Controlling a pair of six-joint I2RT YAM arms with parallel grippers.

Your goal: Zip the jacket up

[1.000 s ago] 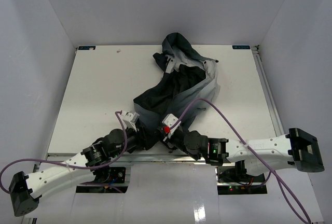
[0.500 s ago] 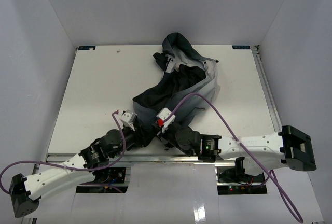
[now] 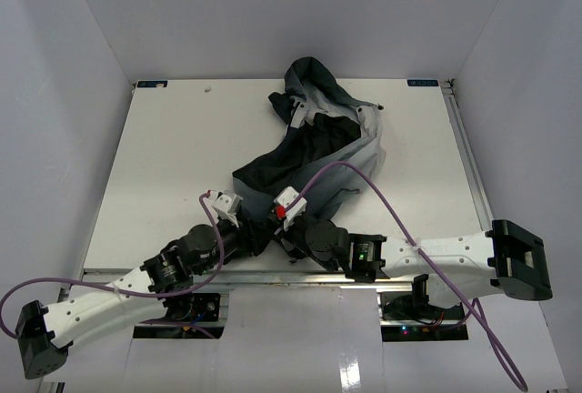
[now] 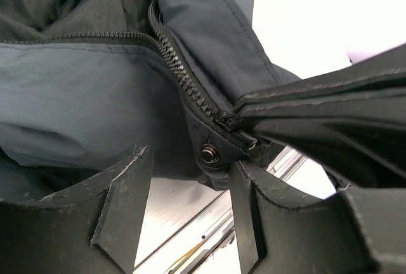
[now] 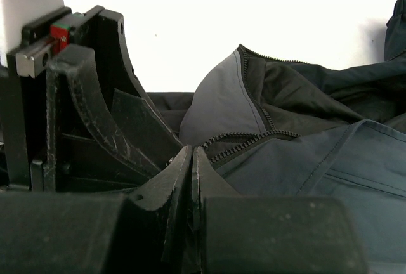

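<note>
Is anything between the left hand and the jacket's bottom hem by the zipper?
Nothing visible does. The jacket hem lies at the gap of the open left hand; the right hand, shut, pinches the zipper bottom end right beside it.

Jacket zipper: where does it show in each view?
Top external: not resolvable; only the jacket, mid-table.
Left wrist: zipper runs diagonally, upper left to centre.
Right wrist: zipper curves just right of centre.
Shared landmark: right gripper, shut on the jacket at the zipper's lower end.
</note>
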